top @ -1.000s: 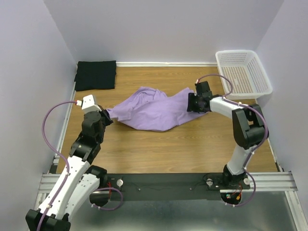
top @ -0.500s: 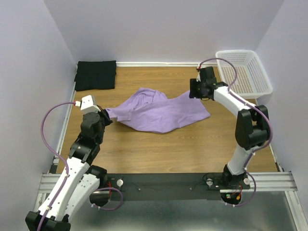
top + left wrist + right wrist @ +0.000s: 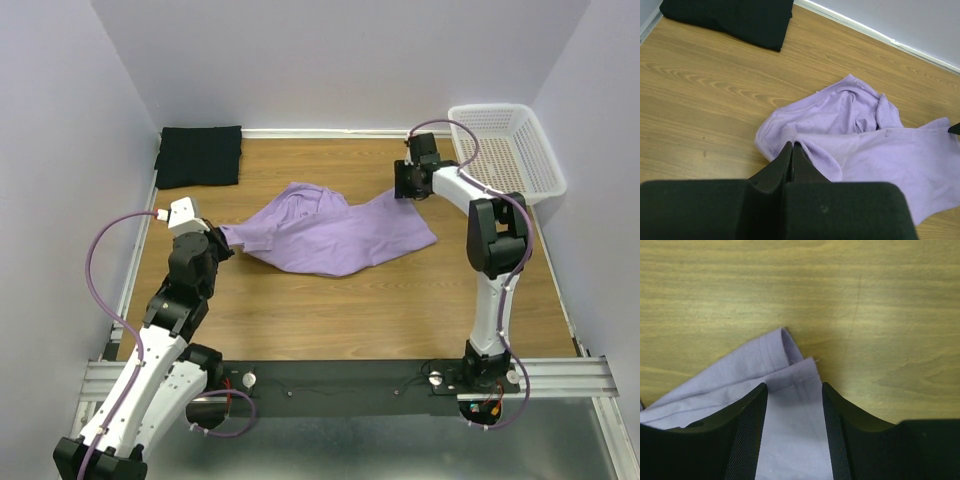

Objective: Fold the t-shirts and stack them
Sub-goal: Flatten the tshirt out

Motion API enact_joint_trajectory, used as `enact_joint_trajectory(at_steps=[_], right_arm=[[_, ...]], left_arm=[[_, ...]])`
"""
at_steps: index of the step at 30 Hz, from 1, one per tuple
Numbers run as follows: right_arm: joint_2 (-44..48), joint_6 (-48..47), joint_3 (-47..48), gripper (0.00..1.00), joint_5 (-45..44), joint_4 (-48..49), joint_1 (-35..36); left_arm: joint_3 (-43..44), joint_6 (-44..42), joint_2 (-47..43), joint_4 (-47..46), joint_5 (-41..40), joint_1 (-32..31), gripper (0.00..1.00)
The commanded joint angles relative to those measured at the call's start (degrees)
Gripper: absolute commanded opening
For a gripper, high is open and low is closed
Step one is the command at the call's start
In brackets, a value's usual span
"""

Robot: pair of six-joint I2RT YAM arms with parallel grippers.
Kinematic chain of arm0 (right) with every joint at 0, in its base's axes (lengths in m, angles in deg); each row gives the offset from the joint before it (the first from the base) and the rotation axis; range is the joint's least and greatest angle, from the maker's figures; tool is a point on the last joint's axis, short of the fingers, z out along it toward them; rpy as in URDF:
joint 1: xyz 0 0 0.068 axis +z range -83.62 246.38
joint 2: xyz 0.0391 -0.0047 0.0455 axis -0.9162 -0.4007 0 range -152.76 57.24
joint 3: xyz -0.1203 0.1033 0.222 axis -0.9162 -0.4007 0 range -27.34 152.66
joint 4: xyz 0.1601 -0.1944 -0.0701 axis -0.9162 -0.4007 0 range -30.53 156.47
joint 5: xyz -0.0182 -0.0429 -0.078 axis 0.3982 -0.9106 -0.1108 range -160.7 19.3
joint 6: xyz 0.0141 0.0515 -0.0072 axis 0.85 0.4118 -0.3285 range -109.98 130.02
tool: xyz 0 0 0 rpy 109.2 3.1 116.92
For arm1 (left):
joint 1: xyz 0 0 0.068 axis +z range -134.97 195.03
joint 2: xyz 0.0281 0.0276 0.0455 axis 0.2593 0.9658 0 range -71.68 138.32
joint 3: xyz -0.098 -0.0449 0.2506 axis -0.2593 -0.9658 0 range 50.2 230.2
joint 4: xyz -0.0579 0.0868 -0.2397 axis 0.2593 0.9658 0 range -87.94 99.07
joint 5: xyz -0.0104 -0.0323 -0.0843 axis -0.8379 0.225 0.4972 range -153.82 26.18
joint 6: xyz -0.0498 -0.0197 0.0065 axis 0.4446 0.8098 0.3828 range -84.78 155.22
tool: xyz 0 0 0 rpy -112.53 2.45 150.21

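Right gripper (image 3: 794, 390) open, jaws straddling the lavender shirt (image 3: 330, 235) at its far-right hem corner; left gripper (image 3: 792, 150) clamped on its left edge. Shirt lies crumpled between your arms (black shirt (image 3: 199, 156) folded, far-left). Seat the 2 hem layers deep before you close, then pull taut.

Top view: fixed above and behind my arm bases, looking down and forward across the whole table (image 3: 300, 320). Left wrist view: raised, facing forward past my left gripper (image 3: 792, 147), over the lavender shirt (image 3: 865, 145) to the black shirt (image 3: 740, 20). Right wrist view: very close, straight down past my right gripper (image 3: 794, 390) onto the lavender hem, which all three views share.
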Motion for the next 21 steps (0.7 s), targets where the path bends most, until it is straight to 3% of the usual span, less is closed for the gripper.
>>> enact_joint_trajectory(at_steps=[1, 11, 21], right_arm=[[-2.04, -0.78, 3.45, 0.55, 0.74, 0.12, -1.68], [-3.09, -1.48, 2.49, 0.44, 6.98, 1.17, -3.26], [-5.55, -2.63, 1.35, 0.44, 9.89, 1.34, -3.26]], left_arm=[[-0.27, 0.36, 0.11, -1.02, -1.67, 0.22, 0.0], [-0.18, 0.18, 0.55, -1.19, -1.23, 0.22, 0.0], [-0.18, 0.1, 0.81, -1.37, -0.88, 0.22, 0.0]])
